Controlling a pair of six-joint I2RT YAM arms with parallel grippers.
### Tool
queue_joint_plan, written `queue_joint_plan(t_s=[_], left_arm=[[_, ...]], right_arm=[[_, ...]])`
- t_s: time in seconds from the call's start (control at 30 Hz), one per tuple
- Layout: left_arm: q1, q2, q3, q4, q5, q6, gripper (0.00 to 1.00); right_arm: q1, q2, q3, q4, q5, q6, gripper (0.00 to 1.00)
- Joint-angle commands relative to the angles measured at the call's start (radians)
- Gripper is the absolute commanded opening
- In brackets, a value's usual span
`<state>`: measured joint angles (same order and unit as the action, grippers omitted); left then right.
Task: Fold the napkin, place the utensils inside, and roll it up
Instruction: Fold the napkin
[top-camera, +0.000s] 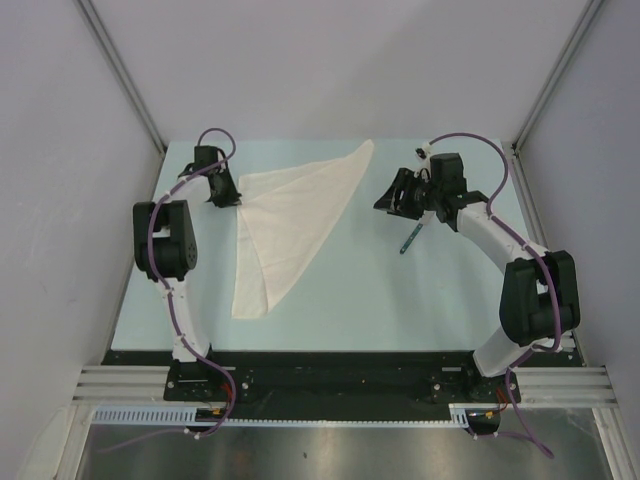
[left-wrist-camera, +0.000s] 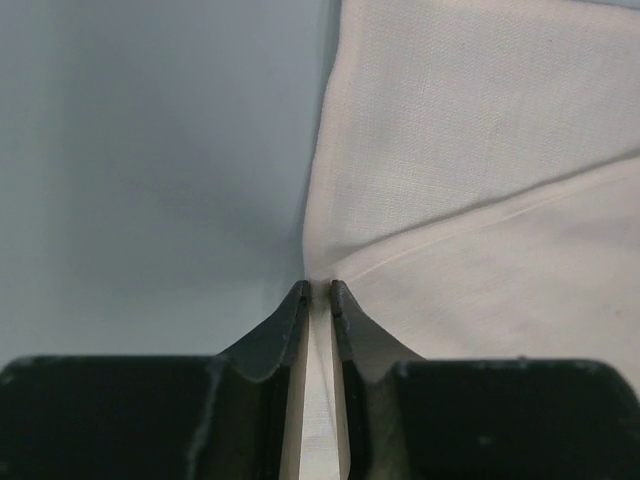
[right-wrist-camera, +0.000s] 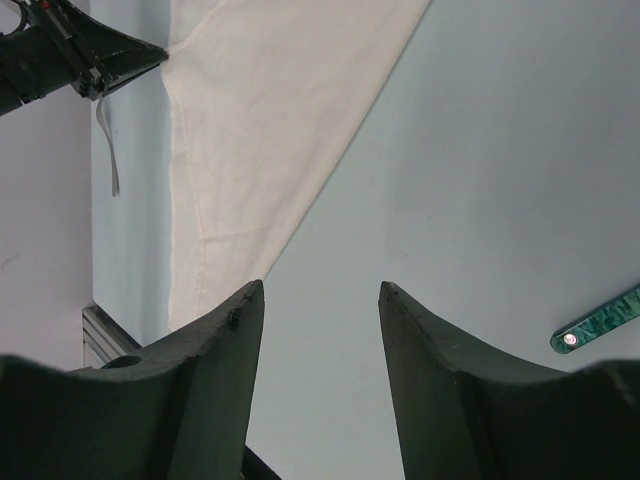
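White napkin (top-camera: 290, 225) corner between barely parted left claw (left-wrist-camera: 318, 289) tips; right claw (right-wrist-camera: 320, 300) apart, off cloth.

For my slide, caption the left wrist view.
Folded napkin, its corner between the narrowly parted jaws of the left gripper, on a pale table.

1. Napkin (left-wrist-camera: 480, 130): white woven cloth, matt, with a fine visible weave and soft creases.
2. Table (right-wrist-camera: 500, 150): pale blue, smooth, matt.
3. Knife (right-wrist-camera: 598, 320) handle: teal, marbled, glossy, plastic by the look.
4. Left hand (left-wrist-camera: 318, 290) and right hand (right-wrist-camera: 320, 290): black, matt, hard plastic look.
5. Sheet (top-camera: 340, 455), bottom of the top view: brushed metal with a dull sheen.
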<state>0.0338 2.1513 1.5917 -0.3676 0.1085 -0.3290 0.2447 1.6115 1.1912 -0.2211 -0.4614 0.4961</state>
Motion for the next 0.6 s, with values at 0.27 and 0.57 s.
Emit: queue_joint_plan(t_s=[0.27,0.57], left_arm=[[-0.018,-0.024,0.024,0.038,-0.055,0.042,0.07],[-0.025,0.002,0.086,0.021,-0.081,0.064,0.08]], right_arm=[[0.019,0.024,0.030,-0.009,-0.026,-0.019,0.55],[0.028,0.034,0.045,-0.024,-0.026,-0.028,0.55]])
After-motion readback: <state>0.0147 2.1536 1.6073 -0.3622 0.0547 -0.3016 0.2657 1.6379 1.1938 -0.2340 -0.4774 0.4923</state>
